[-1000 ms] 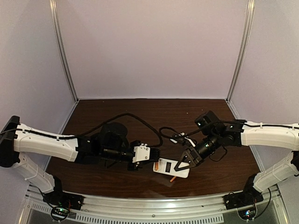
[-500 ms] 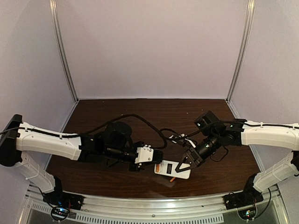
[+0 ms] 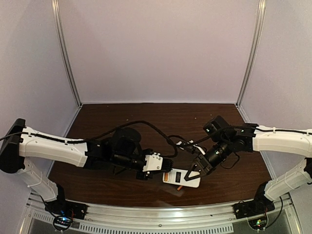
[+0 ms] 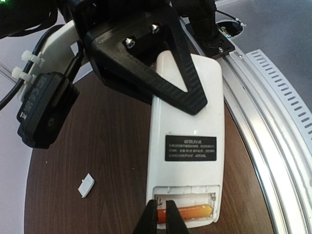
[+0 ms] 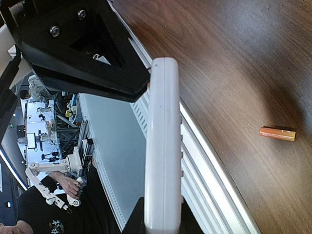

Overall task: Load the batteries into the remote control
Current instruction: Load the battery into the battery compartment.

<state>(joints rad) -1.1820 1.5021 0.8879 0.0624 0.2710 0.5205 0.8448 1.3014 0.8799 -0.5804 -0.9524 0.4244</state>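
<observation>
The remote control [image 4: 187, 122] is held white back up, well above the table near its front edge, with its battery bay open at the end nearest my left wrist. My left gripper [image 4: 161, 207] is nearly shut, its tips against the left end of an orange battery [image 4: 192, 211] that lies in the bay's near slot. My right gripper [image 5: 162, 217] is shut on the remote's other end, one finger [image 4: 165, 63] flat across its back. In the top view the remote [image 3: 184, 177] sits between both grippers. A second battery [image 5: 278, 133] lies loose on the table beside the remote.
A small white cover piece [image 4: 87, 185] lies on the brown table behind the remote. The ribbed metal rail [image 4: 273, 112] runs along the table's front edge, close to the remote. Black cables [image 3: 146, 124] loop across the table behind the grippers.
My left gripper has moved slightly right, still at the remote's open bay. The remote and my right gripper have shifted slightly right.
</observation>
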